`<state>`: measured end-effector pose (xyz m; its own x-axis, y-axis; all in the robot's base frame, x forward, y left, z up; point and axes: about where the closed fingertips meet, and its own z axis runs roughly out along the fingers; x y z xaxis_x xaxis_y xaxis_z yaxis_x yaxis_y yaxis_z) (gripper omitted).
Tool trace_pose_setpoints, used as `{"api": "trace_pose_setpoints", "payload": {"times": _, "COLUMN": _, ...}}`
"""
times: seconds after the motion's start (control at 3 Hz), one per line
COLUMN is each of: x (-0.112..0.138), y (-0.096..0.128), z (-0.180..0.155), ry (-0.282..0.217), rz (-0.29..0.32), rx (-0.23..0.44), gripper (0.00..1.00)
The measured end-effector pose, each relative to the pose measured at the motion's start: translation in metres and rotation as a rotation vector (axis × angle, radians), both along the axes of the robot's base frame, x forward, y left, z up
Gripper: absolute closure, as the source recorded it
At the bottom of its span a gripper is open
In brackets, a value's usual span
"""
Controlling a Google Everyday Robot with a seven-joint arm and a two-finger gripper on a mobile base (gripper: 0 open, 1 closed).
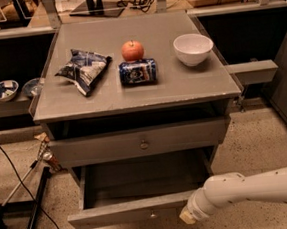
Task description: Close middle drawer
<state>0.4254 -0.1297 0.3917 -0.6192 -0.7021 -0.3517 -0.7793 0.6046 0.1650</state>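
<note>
Gripper (188,215) of mine sits low on the right, at the end of my white arm (250,190), against the right end of the middle drawer's (123,214) front panel. Whether it is clenched or released I cannot tell. That drawer stands pulled well out beneath the taller-fronted drawer (101,148). On the cabinet top (181,83) lie a chip bag (84,70), an apple (133,50), a can (138,72) on its side and a white bowl (193,48).
</note>
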Motion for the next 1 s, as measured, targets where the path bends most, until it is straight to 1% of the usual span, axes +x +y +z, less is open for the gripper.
{"api": "trace_pose_setpoints", "payload": {"times": 0.33, "x": 0.0001, "y": 0.0, "z": 0.0, "ry": 0.0, "rz": 0.0, "rx": 0.0, "gripper": 1.0}}
{"api": "trace_pose_setpoints", "payload": {"times": 0.67, "x": 0.0052, "y": 0.0019, "z": -0.0037, "ry": -0.003, "rz": -0.03, "rx": 0.013, "gripper": 1.0}}
{"api": "trace_pose_setpoints", "payload": {"times": 1.0, "x": 0.0081, "y": 0.0037, "z": -0.003, "ry": -0.01, "rz": -0.033, "rx": 0.014, "gripper": 1.0}}
